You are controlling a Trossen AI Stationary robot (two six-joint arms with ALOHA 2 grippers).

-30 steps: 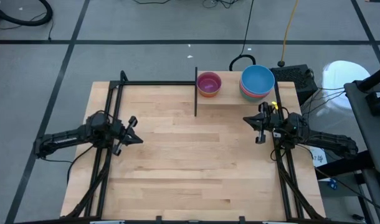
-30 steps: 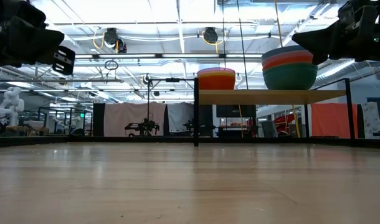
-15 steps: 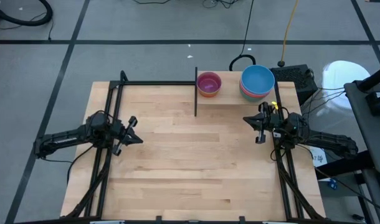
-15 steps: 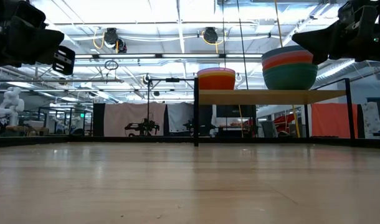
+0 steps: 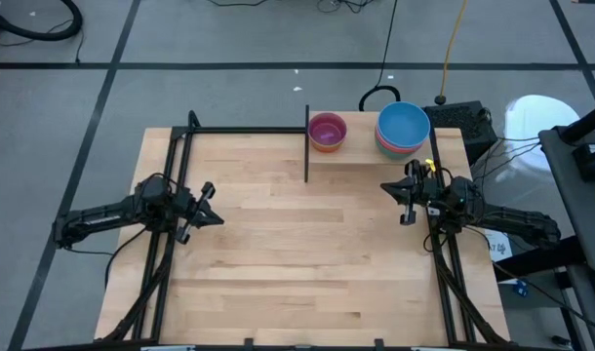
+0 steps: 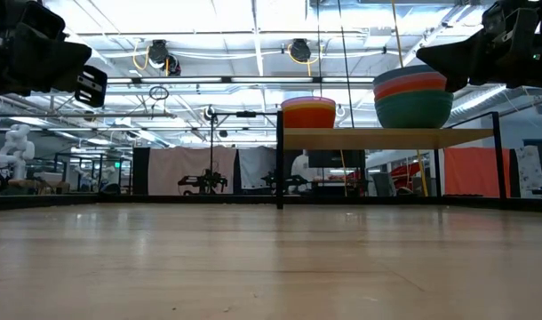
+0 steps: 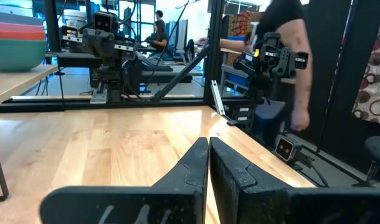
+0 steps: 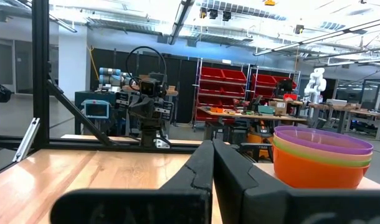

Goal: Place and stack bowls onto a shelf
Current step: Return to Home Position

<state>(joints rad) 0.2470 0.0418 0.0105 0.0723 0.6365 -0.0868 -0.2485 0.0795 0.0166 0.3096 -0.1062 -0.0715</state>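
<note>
The shelf (image 5: 361,154) stands at the table's far right, a raised light-wood board (image 6: 386,138) with a black bar (image 5: 307,146) on its left short side. Two stacks of bowls rest on it. The left stack (image 5: 327,131) is purple over green over orange (image 8: 319,158). The right stack (image 5: 403,129) has blue on top and teal at the bottom (image 6: 413,96). My left gripper (image 5: 218,219) is shut and empty over the table's left part. My right gripper (image 5: 387,188) is shut and empty, just in front of the right stack. Both hang clear above the table.
Black frame rails (image 5: 180,195) run along the table's left, far and right sides. The middle and near parts of the tabletop (image 5: 297,253) are bare wood. A person (image 7: 293,56) stands beyond the table's right side. Cables and a black box (image 5: 463,117) lie behind the shelf.
</note>
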